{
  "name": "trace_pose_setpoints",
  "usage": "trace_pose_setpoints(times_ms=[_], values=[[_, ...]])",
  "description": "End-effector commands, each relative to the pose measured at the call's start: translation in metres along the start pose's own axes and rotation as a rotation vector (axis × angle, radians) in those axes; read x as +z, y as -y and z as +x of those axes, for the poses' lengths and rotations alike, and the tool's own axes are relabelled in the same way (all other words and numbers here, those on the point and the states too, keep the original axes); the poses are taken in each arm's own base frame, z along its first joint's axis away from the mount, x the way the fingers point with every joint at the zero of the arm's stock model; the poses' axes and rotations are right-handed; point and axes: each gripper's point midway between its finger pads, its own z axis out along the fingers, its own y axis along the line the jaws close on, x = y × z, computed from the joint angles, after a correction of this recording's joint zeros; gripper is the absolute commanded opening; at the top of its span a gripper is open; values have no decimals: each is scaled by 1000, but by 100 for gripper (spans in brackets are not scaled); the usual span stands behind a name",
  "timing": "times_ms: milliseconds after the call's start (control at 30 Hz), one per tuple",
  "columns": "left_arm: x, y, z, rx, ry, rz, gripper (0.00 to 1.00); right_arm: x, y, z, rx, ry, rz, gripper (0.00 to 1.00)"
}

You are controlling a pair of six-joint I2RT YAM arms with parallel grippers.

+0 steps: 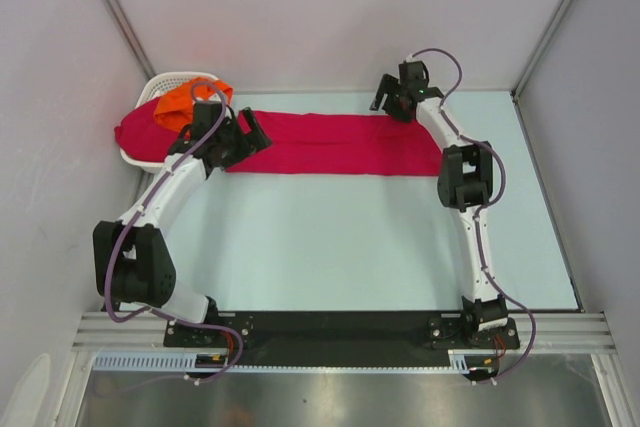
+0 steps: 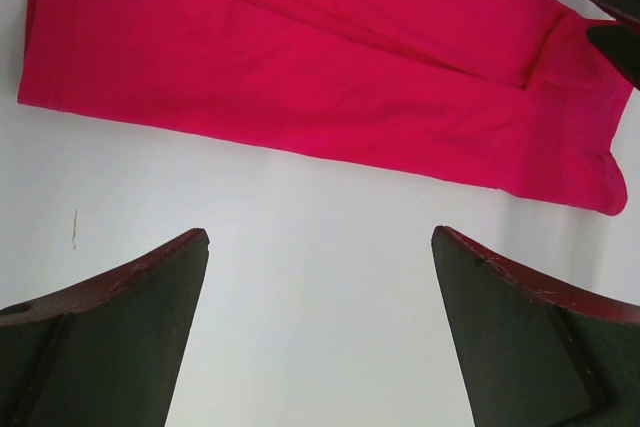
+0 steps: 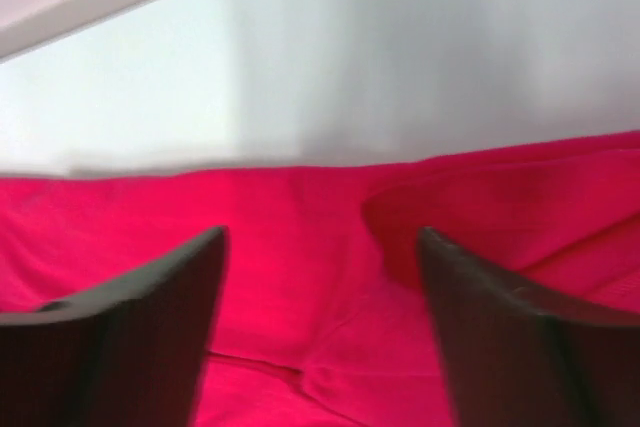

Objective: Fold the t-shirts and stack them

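A crimson-pink t-shirt (image 1: 320, 144) lies as a long, flat folded band across the far part of the pale counter (image 1: 350, 237). Its left end reaches the white slotted basket (image 1: 165, 80). A bright orange t-shirt (image 1: 185, 99) sits bunched in the basket. More crimson fabric hangs over the basket's left rim, and whether it belongs to the same shirt cannot be told.

The left claw (image 2: 320, 237) hangs over bare counter just beside the band's near edge, its fingers spread wide with nothing between them. The right claw (image 3: 320, 237) is over the band's right end, fingers apart above the rumpled cloth and gripping nothing.
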Motion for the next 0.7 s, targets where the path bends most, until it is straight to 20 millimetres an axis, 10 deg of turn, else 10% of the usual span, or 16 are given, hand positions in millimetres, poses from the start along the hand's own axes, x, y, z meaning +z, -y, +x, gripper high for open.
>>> trace_pose_setpoints(times_ms=[0, 333, 667], values=[[-10, 11, -11, 20, 32, 55, 100, -24, -38, -35, -121, 73, -104, 100], [3, 14, 0, 9, -7, 74, 100, -115, -16, -83, -89, 201, 102, 100], [11, 15, 4, 7, -23, 75, 100, -103, 78, -15, 187, 106, 248, 100]])
